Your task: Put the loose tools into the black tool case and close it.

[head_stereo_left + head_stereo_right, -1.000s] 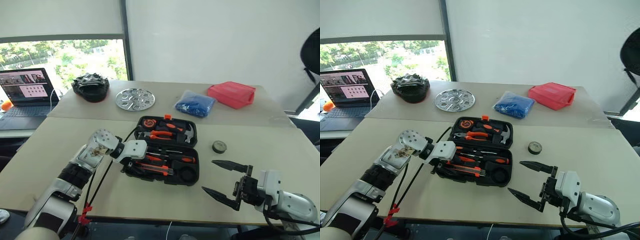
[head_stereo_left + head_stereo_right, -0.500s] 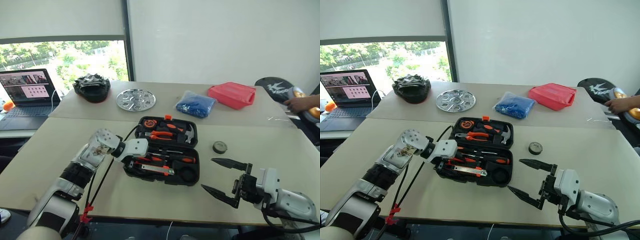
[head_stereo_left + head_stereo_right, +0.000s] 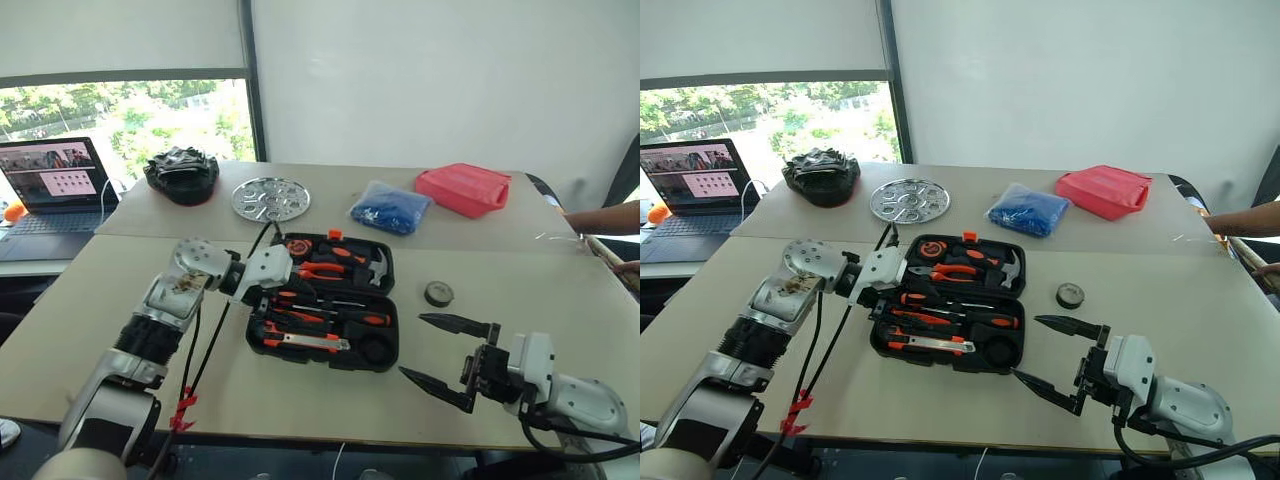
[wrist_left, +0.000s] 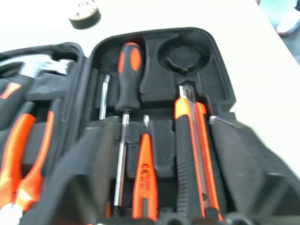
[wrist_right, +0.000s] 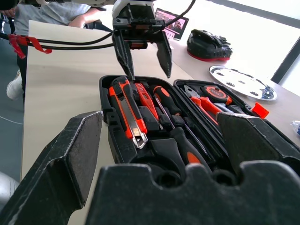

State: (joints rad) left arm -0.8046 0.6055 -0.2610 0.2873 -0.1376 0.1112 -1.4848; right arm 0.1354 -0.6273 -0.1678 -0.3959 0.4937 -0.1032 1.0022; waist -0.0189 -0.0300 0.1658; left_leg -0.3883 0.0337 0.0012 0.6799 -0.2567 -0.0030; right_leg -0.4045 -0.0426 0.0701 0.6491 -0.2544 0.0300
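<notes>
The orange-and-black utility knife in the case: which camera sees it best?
The left wrist view: the orange-and-black utility knife lies close-up along its recess. The right wrist view shows it slanted, and both eye views show it as a small orange strip.

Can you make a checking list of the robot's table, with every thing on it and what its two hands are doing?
Surface: pale table, bare at the near left.
Job's things: black tool case lies open; screwdrivers and utility knife sit in their slots; round slot empty; tape roll on the table, right of the case.
Clutter: red box, blue bag, metal plate, black bowl-like thing, laptop.
Grippers: left gripper open above the case, empty; right gripper wide open, empty.
Cables: black cables with a red tie along the left arm.
Surroundings: window, white wall, a person's arm at the right.
</notes>
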